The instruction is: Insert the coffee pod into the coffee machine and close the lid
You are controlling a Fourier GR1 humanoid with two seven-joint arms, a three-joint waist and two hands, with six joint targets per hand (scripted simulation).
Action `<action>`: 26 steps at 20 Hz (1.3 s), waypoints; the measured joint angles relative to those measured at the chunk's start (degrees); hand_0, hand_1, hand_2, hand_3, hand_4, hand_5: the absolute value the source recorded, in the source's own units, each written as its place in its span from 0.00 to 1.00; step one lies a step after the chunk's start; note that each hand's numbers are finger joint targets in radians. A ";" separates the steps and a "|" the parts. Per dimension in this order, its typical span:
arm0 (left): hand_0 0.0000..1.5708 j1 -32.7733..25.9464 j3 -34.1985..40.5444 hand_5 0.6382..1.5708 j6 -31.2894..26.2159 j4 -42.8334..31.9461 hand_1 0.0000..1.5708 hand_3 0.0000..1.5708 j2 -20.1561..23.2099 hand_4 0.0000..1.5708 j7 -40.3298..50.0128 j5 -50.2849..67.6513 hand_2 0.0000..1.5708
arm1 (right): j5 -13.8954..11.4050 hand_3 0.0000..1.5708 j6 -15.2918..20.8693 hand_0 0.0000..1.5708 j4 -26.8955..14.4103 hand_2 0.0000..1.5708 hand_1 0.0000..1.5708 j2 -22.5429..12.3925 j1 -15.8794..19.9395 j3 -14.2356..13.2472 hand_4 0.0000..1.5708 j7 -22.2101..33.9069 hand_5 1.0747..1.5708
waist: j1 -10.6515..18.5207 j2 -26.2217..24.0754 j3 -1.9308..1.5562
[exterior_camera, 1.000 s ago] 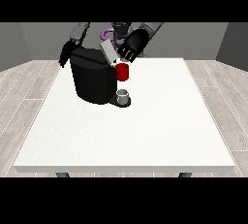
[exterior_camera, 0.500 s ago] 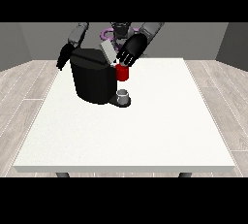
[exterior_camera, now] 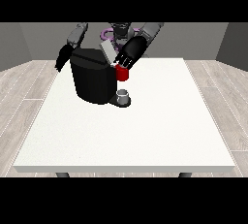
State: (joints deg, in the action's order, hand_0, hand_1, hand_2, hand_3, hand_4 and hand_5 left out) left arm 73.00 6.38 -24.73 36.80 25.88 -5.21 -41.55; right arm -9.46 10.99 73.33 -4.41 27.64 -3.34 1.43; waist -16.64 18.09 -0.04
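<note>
Right, I've got my hand at the view's right [exterior_camera: 131,53] up at the top of the coffee machine [exterior_camera: 94,77], fingers pointing down at the raised lid [exterior_camera: 108,52], a pale grey flap tilted up off the machine's top edge. Whether those fingers are curled on the lid or just laid against it, I cannot tell from here. The red part [exterior_camera: 122,73] shows just below my fingertips on the machine's front. It may be the pod or part of the brew head; I can't say which, nor whether the pod is fully seated. A small grey cup [exterior_camera: 124,95] sits on the machine's base underneath. My hand at the view's left [exterior_camera: 63,58] hangs beside the machine's far side, and how its fingers lie I cannot make out.

What could go wrong? The lid is tilted, not shut. If I press down while the pod sits crooked, I judge the lid could jam on it. And if I push off-centre, the machine could slide across the bench [exterior_camera: 135,136], since my other hand does not plainly brace it.

Against half a second ago: the lid looks unmoved, but my hand at the view's right has come down, nearer the red part. The machine and the cup look unmoved; my other hand has shifted a little down and to the view's left.
</note>
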 measured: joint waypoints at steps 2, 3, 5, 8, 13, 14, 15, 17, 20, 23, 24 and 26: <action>0.78 -0.28 -0.17 1.00 0.26 0.22 0.78 0.77 -0.64 0.25 0.00 -0.10 0.81 | 0.24 0.00 -0.13 0.00 -0.84 0.00 0.00 -0.10 -0.89 -0.35 0.00 -0.93 1.00 | 0.35 -0.47 0.02; 0.78 -0.30 -0.15 1.00 0.88 0.12 0.78 0.77 -0.58 0.24 -0.25 -0.31 0.80 | 0.09 0.00 -0.01 0.00 -0.56 0.00 0.00 -0.14 -0.37 -0.26 0.00 -0.31 1.00 | 0.17 -0.19 -0.01; 0.77 0.29 -0.08 1.00 1.31 0.12 0.77 0.77 -1.22 0.23 0.53 -0.43 0.79 | 0.30 0.00 -0.19 0.00 -1.22 0.00 0.00 -0.50 0.02 -0.71 0.00 -0.72 1.00 | 0.12 -0.10 0.01; 0.76 0.00 0.31 1.00 1.71 -0.58 0.76 0.74 -0.30 0.23 -0.32 -0.60 0.78 | 0.70 0.00 -0.98 0.00 -0.30 0.00 0.00 -0.51 -0.47 -0.38 0.00 -0.19 1.00 | -0.76 -0.26 0.01; 0.81 0.65 0.01 1.00 3.38 -0.24 0.81 0.75 -0.60 0.11 -0.48 -1.50 0.81 | -0.32 0.00 0.27 0.00 -0.93 0.00 0.00 0.53 -1.07 0.36 0.00 -1.51 1.00 | -0.51 0.03 0.02; 0.78 0.52 -0.11 1.00 3.93 -0.21 0.78 0.74 -0.92 0.00 -0.21 -1.76 0.79 | -0.14 0.00 0.01 0.00 -1.13 0.00 0.00 0.32 -1.06 0.19 0.00 -1.54 1.00 | -0.50 -0.08 0.02; 0.77 0.15 -0.53 1.00 4.25 -0.15 0.77 0.72 -0.81 0.00 -0.47 -2.28 0.78 | 0.21 0.00 -0.40 0.00 -1.13 0.00 0.00 -0.07 -1.18 -0.14 0.00 -1.60 1.00 | -0.55 -0.22 0.02; 0.77 0.12 -1.30 1.00 5.03 0.05 0.77 0.70 -0.30 0.00 -1.05 -3.42 0.78 | 0.64 0.00 -0.59 0.00 -1.21 0.00 0.00 -0.13 -0.99 -0.48 0.00 -1.79 1.00 | -0.63 0.24 0.02; 0.74 -0.47 -2.51 1.00 6.05 -0.20 0.74 0.68 0.27 0.00 -2.25 -5.07 0.76 | 0.18 0.00 -0.44 0.00 -0.33 0.00 0.00 -0.30 -0.61 -0.12 0.00 -0.62 1.00 | -1.00 0.16 0.03; 0.72 -0.46 -2.79 1.00 6.78 -0.27 0.72 0.64 0.96 0.00 -3.71 -5.77 0.73 | 0.01 0.00 0.07 0.00 -0.05 0.00 0.00 -0.02 -0.65 -0.06 0.00 -1.21 1.00 | -1.05 1.05 -0.01; 0.70 -1.02 -2.91 1.00 7.13 -0.55 0.70 0.63 0.65 0.00 -3.83 -5.97 0.72 | -0.32 0.00 0.22 0.00 0.24 0.00 0.00 0.31 -1.10 0.43 0.00 -0.52 1.00 | -1.09 0.55 -0.03; 0.71 -1.37 -2.90 1.00 7.25 -0.80 0.71 0.63 0.78 0.00 -4.58 -6.12 0.72 | 0.01 0.00 -0.26 0.00 0.48 0.00 0.00 -0.18 -1.17 0.13 0.00 -0.10 1.00 | -1.01 0.43 -0.07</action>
State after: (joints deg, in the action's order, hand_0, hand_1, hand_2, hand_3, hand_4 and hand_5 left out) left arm 71.63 3.48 -17.48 36.01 26.66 -9.79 -47.67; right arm -9.45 10.74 73.81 -4.59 26.47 -3.20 1.33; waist -17.64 18.53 -0.11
